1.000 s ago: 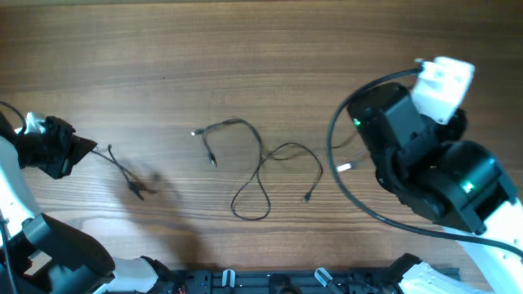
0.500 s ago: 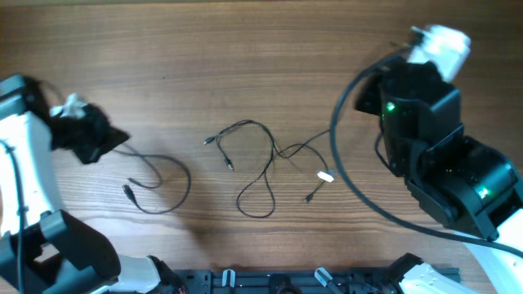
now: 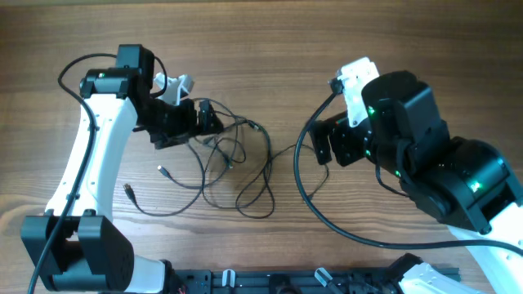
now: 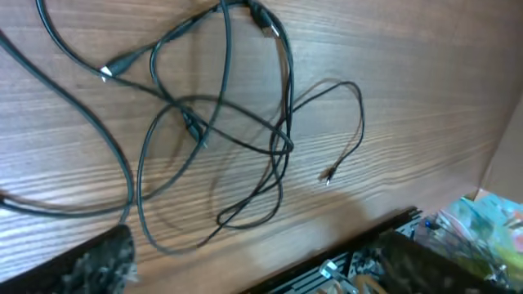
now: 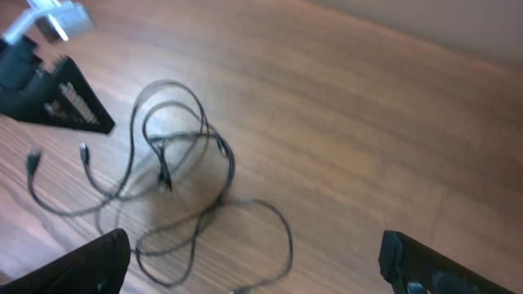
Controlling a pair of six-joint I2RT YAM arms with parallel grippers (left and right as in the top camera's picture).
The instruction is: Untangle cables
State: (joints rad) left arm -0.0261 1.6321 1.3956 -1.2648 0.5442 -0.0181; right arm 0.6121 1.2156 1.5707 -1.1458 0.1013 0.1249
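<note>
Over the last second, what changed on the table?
Both arms swung inward to the middle. The left fingers opened and let go of the cable end they had pulled leftward. The right fingers opened too and are empty. The cables, spread wide before, now lie bunched left of centre, crossing one another. The wooden table is unchanged.

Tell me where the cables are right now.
In the overhead view, the cables lie tangled on the table, slightly left of centre. Their upper-left loops are beside the left gripper, and the right gripper is off to their right.
</note>
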